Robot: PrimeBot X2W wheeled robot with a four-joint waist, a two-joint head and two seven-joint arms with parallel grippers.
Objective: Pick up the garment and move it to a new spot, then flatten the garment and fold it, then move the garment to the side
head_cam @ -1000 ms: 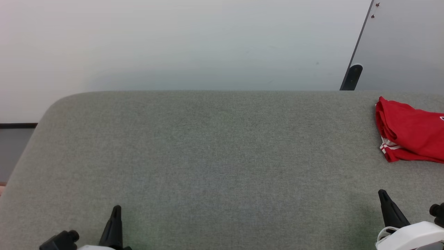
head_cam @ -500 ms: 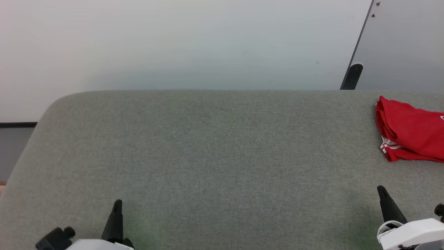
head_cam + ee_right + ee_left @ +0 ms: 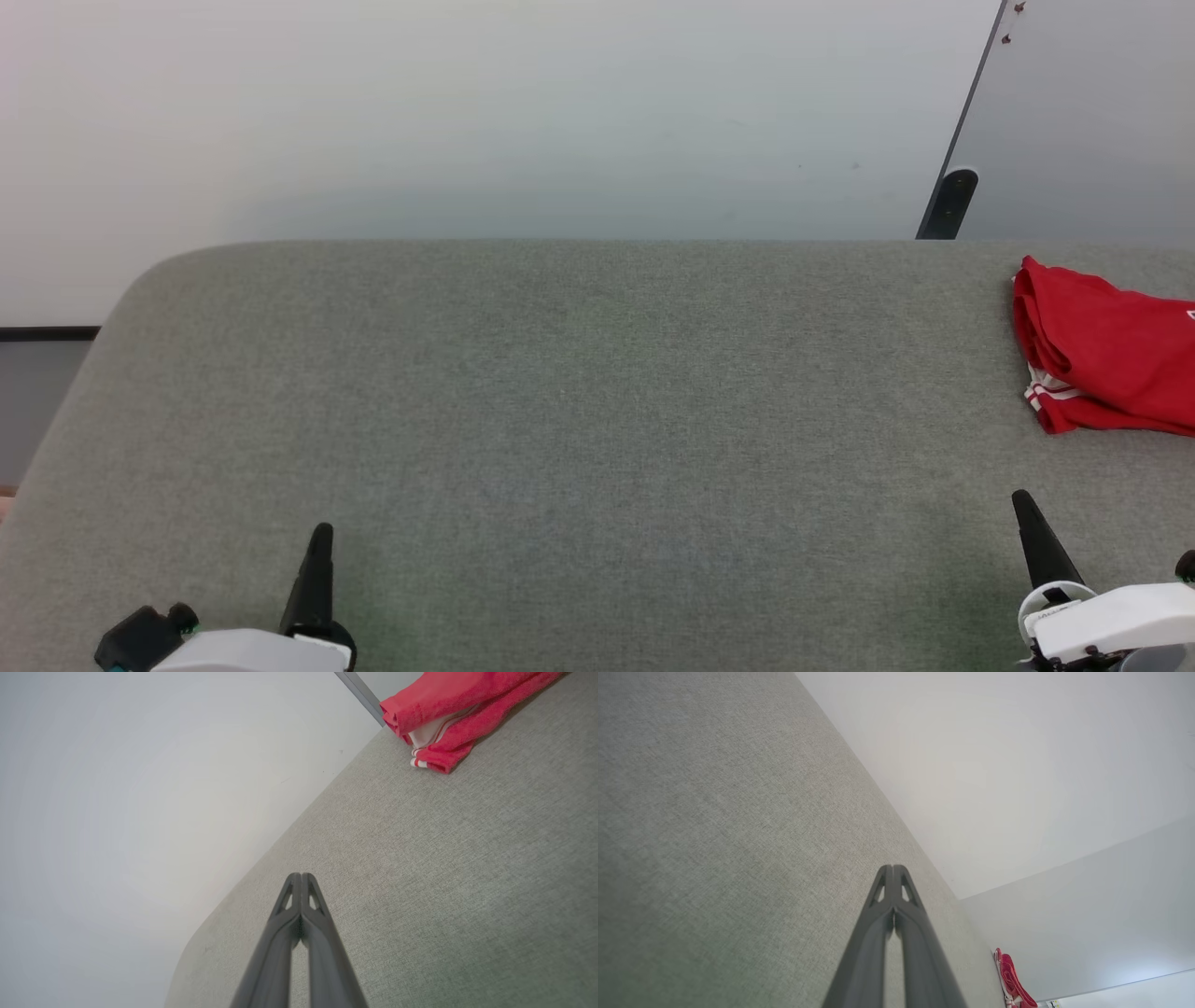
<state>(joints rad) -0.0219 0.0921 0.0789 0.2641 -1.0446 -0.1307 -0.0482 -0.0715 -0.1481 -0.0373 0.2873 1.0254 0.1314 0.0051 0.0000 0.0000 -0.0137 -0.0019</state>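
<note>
Lying folded at right side of grey surface [image 3: 597, 420]: garment [image 3: 1111, 373] | left gripper [image 3: 320, 534], right gripper [image 3: 1023, 502] pinched closed, empty | seemingly nothing left

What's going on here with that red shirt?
Nothing is being handled right now. The red jersey-style shirt with white-and-red striped trim lies folded over at the right side of the grey fabric-covered table. The left gripper and right gripper are shut and empty, near the front edge, apart from it.

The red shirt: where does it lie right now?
Head view: the shirt lies at the far right of the grey table, ahead of the right gripper.
</note>
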